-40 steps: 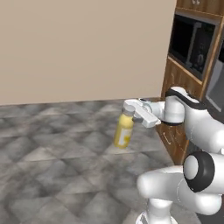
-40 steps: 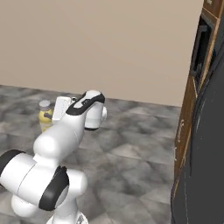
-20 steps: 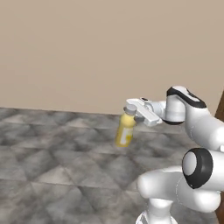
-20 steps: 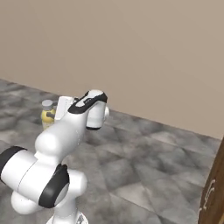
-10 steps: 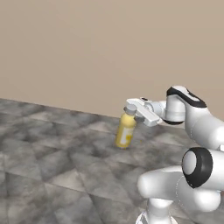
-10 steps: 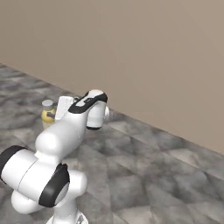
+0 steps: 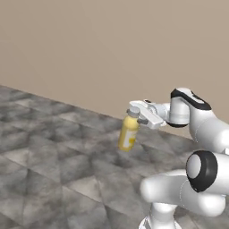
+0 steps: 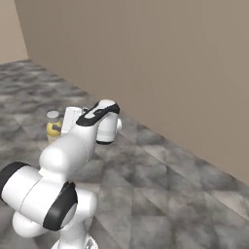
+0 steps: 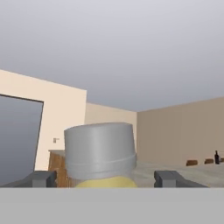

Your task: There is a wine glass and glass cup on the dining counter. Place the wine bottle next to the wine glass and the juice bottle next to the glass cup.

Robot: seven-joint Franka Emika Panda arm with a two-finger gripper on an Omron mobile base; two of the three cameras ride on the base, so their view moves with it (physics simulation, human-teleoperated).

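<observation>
Carrying the juice bottle across open floor, gripper fingers clamped on its neck (cap fills the hand view). Next: reaching the counter far off, wine bottle standing there, then setting it beside the cup.

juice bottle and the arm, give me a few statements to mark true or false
1. The juice bottle is carried in the air, off the floor. True.
2. The gripper holds it near the cap. True.
3. The bottle's body is dark red. False: it is yellow-orange with a pale cap.
4. The bottle stands on a counter. False: it hangs above the grey tiled floor.
5. The bottle lies level. False: it is roughly upright, slightly tilted.
</observation>
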